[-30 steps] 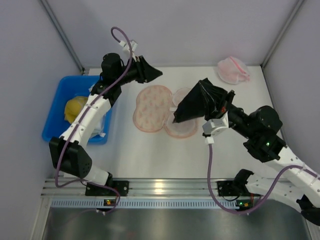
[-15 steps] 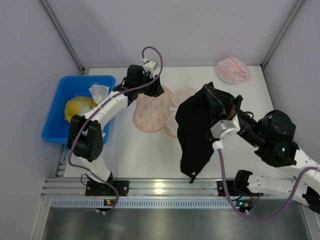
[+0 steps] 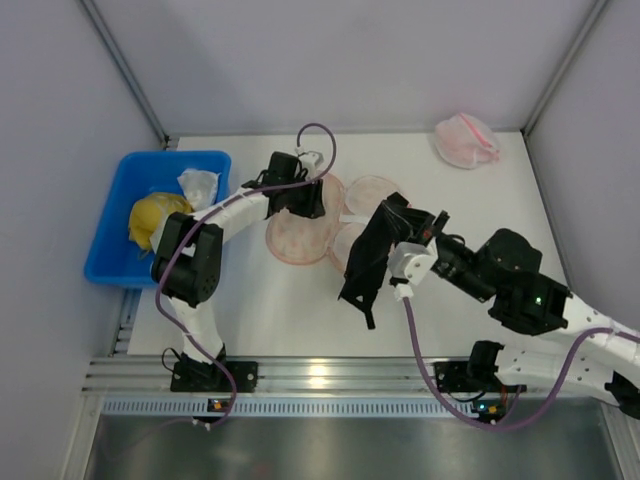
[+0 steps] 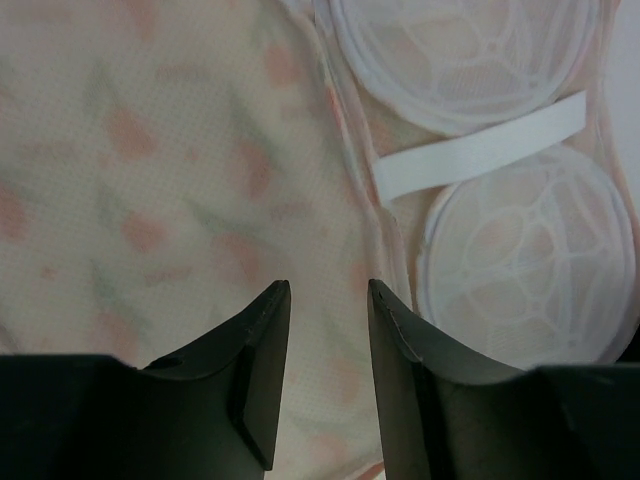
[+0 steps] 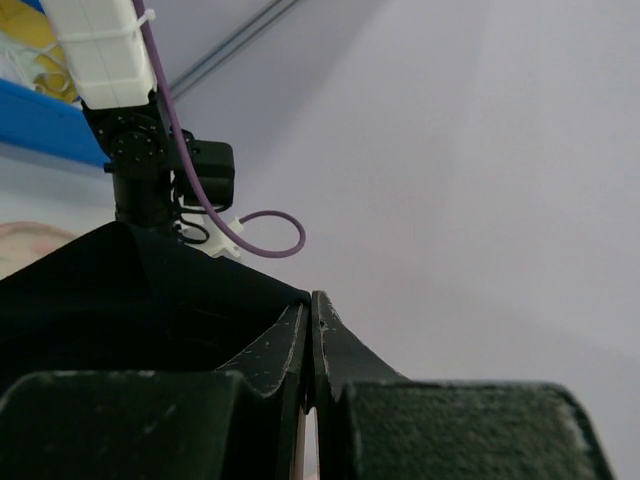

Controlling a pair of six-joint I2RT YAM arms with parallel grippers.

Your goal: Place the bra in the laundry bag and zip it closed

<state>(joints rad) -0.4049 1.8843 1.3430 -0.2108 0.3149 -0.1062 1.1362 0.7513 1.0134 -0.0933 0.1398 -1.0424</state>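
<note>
Status for you, top view first. The laundry bag [image 3: 296,236] lies flat at centre frame on the white table [image 3: 520,190]. It is opened out, with the patterned peach flap on the left and two round white mesh discs [image 3: 371,190] on the right half. The left arm reaches in from lower left across to the bag's upper edge.

Left pincer [image 4: 326,292]: in its wrist view both fingers [image 4: 255,350] stand apart. Patterned mesh shows through the gap and there is nothing between them (whether the tips touch the mesh, can't tell). Right of the fingers in that view are the two discs, with a white strap [image 4: 482,150] lying across between them.

Right pincer [image 5: 309,315]: clamped tight on the bra [image 3: 364,268]. Its jaws are pressed together, and black fabric is bunched at the left of its wrist view. In the top view the bra hangs as a dark fold just right of centre. Its upper part is over the bag's lower disc, and its lower end trails toward the bottom of the frame, past the bag's edge. Can't tell if it touches the table. It's not in the bag.

Rest of the frame: a blue bin [image 3: 105,255] at the left edge holds a yellow cloth [image 3: 150,215] and a white cloth [image 3: 198,185]. A pink mesh bundle [image 3: 467,141] sits at upper right, well apart from the bag.
</note>
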